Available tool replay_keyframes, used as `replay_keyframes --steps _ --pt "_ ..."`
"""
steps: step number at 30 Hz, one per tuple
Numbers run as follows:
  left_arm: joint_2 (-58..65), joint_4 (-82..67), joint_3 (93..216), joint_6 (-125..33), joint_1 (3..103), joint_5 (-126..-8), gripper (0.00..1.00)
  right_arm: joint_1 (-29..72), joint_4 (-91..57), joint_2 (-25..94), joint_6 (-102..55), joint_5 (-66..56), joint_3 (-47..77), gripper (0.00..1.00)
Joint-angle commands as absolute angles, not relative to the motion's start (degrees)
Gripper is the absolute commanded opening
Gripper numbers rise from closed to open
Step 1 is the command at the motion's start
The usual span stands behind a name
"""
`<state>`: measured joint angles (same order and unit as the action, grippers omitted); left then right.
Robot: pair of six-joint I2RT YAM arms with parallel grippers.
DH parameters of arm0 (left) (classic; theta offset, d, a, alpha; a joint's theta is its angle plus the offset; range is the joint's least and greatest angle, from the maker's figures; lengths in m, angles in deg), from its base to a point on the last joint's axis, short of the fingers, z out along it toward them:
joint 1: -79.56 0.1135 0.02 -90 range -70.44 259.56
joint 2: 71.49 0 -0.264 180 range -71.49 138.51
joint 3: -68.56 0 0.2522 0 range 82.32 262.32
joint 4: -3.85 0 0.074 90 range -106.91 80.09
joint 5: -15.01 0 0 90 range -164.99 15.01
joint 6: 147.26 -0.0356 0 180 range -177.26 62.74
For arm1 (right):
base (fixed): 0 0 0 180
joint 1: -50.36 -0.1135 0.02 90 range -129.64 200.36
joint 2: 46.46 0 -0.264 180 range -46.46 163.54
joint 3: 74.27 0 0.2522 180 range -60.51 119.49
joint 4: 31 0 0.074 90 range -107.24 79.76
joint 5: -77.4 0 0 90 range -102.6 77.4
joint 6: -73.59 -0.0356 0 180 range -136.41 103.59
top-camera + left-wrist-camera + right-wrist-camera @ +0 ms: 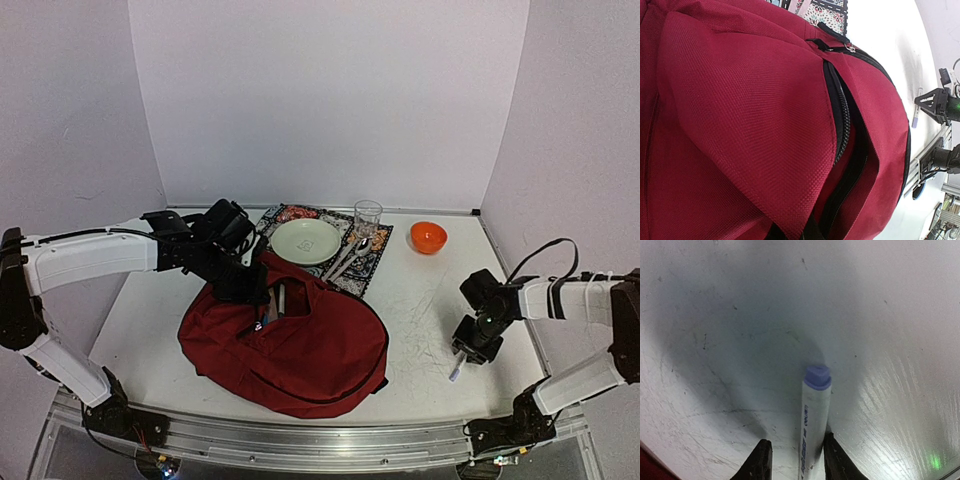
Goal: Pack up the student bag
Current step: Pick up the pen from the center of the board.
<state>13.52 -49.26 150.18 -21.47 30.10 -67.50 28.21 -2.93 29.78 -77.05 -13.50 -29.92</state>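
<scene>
- student bag (290,350) at the counter's (430,330) near middle.
- mat (372,266) behind it, bearing plate (305,241) and glass (367,215).
- bowl (428,237) right of the mat.
- marker (812,415) in the right gripper (797,460), right of the bag.

The dark-red student bag (300,350) lies slumped flat on the table's near middle, black zipper open.

You see the backpack (285,345) as dark-red woven cloth, matt, its coarse grain plain in the left wrist view. Its zipper (841,120) has black teeth with a faint shine. The table (730,315) is hard and white, scuffed and scratched, with a dull sheen. The marker (815,415) is smooth white plastic with a pale blue cap. The right gripper's (796,441) 2 fingers (761,460) look matt black. The plate (305,241) and orange bowl (428,237) are glossy, the glass (367,216) is clear, the mat (368,268) looks like printed cloth, and the rail (300,435) is bare metal.
</scene>
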Motion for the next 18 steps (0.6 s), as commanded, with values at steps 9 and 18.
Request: replay_keyframes --steps 9,18 --pt "11.76 -47.00 151.63 -21.58 30.60 -68.25 0.00 28.36 -5.84 37.98 -68.86 -8.06 -23.92 0.03" --pt "13.04 -47.03 152.69 -21.67 30.65 -68.11 0.00 28.36 -6.09 36.41 -65.88 -5.03 -18.86 0.00"
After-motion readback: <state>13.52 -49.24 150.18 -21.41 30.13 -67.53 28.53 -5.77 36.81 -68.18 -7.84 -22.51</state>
